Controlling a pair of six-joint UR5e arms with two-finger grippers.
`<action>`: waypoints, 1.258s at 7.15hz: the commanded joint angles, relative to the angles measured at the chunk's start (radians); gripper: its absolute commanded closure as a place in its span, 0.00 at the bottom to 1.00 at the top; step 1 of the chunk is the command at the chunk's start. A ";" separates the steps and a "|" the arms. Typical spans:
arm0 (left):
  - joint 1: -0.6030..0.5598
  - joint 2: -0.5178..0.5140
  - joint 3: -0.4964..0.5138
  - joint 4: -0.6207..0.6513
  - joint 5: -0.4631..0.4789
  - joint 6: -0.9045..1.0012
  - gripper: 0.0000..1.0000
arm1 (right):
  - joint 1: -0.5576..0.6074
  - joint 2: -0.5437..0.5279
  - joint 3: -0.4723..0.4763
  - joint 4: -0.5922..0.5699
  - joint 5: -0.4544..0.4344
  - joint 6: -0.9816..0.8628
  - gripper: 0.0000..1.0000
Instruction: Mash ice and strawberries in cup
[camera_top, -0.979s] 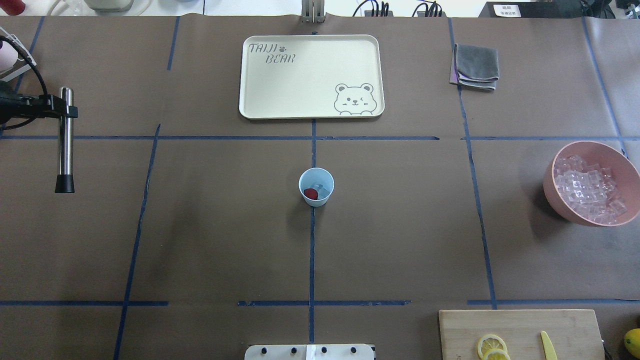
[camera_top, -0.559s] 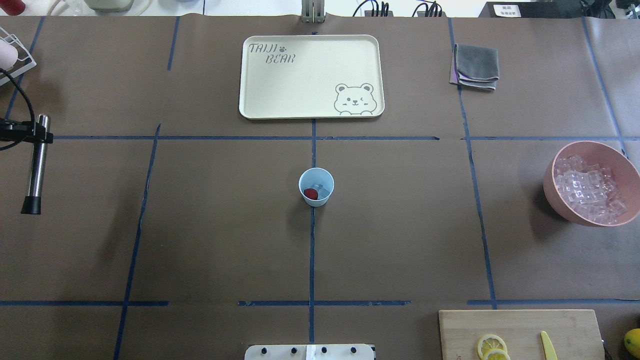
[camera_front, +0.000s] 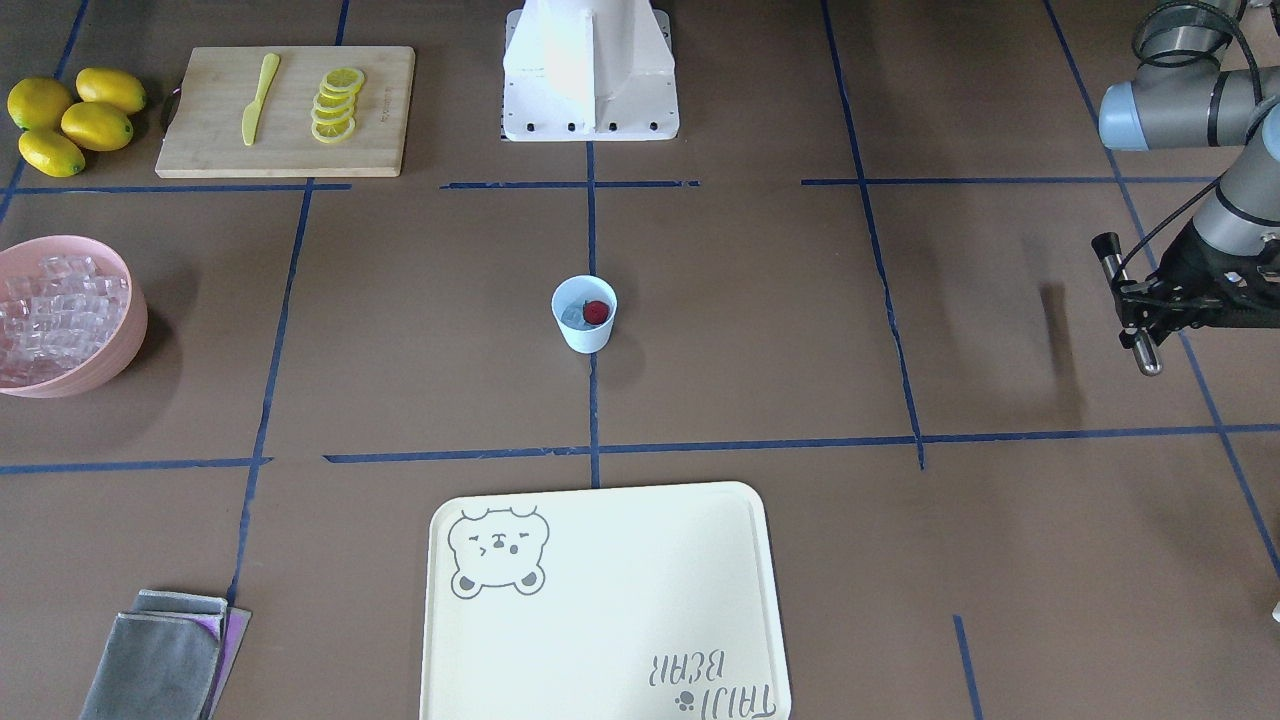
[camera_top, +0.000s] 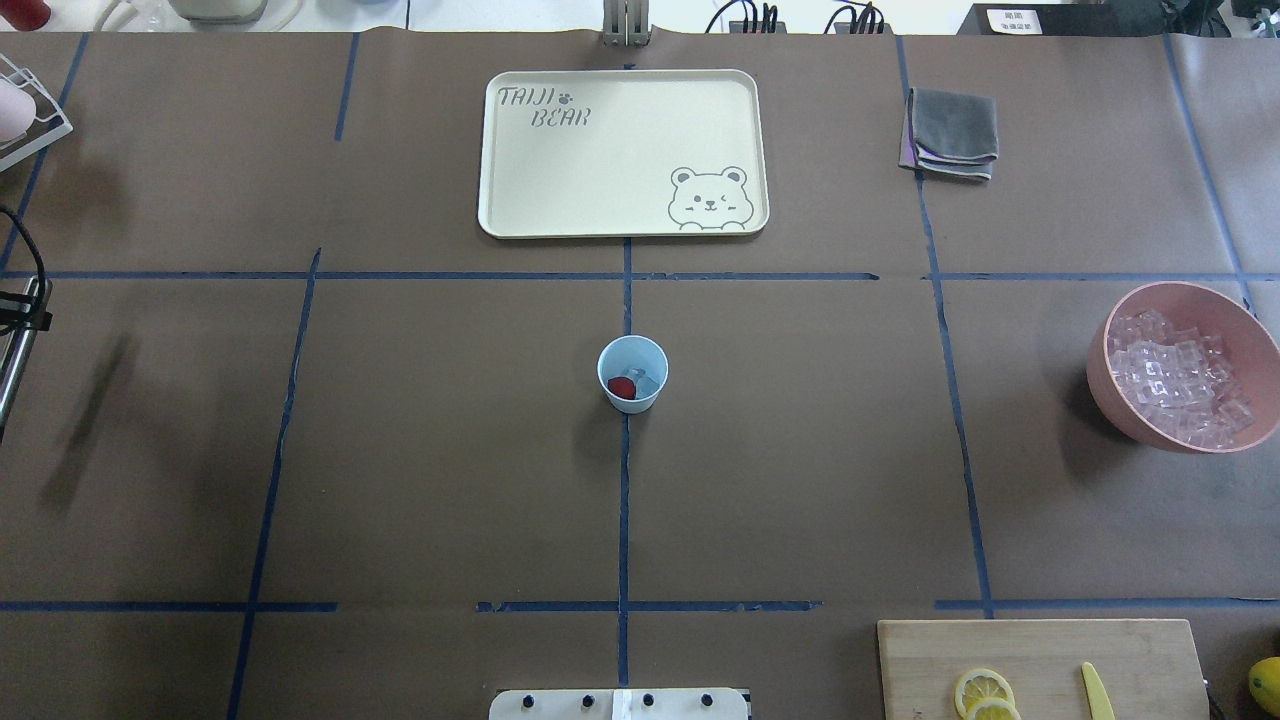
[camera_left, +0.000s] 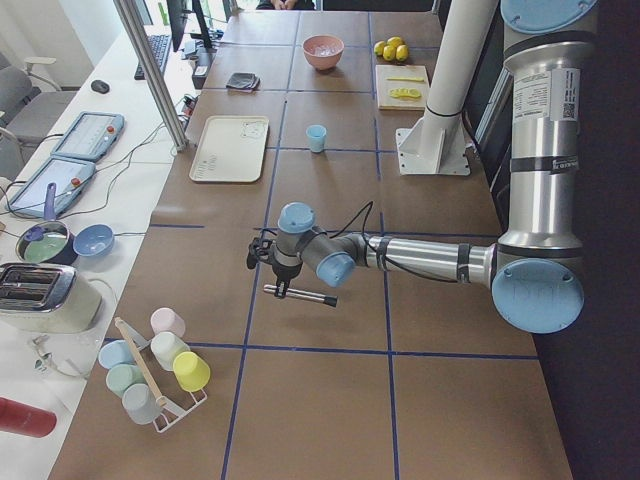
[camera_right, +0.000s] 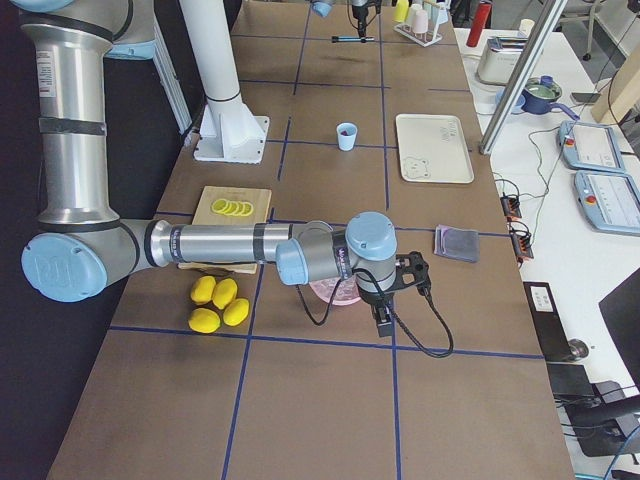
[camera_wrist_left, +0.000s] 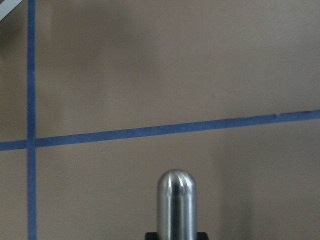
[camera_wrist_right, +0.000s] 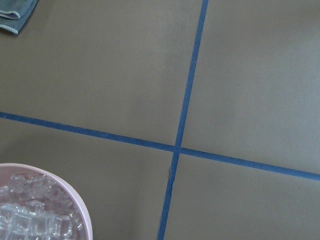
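The pale-blue cup (camera_top: 632, 372) stands upright at the table's centre, also seen as the cup (camera_front: 584, 313). Inside it lie a dark-red strawberry (camera_top: 621, 388) and a few clear ice cubes (camera_top: 647, 384). My left gripper (camera_front: 1133, 310) hovers far off at the table's left side, shut on a steel muddler (camera_front: 1146, 355) with a black tip, held roughly level above the table. Only a sliver of the muddler (camera_top: 14, 355) shows at the overhead view's left edge. My right gripper (camera_right: 383, 320) hangs over the pink bowl; I cannot tell if it is open or shut.
A pink bowl (camera_top: 1105, 385) full of ice sits at the right. A cream tray (camera_top: 620, 150) and a grey cloth (camera_top: 950, 132) lie at the far side. A cutting board (camera_top: 1040, 650) holds lemon slices and a knife. A rack of cups (camera_left: 160, 360) stands at the left end.
My left arm has carried the muddler leftward and nearer the robot, almost out of the overhead view. The cup and its contents have not moved.
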 joint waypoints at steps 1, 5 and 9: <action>0.003 -0.006 0.073 0.000 0.023 0.012 1.00 | 0.000 0.000 0.005 0.000 0.001 0.002 0.00; 0.001 -0.002 0.095 0.000 0.028 0.004 1.00 | 0.001 -0.003 0.019 0.000 -0.003 0.002 0.00; 0.003 0.002 0.101 -0.006 0.079 0.000 0.00 | 0.002 -0.012 0.034 -0.001 -0.003 0.002 0.00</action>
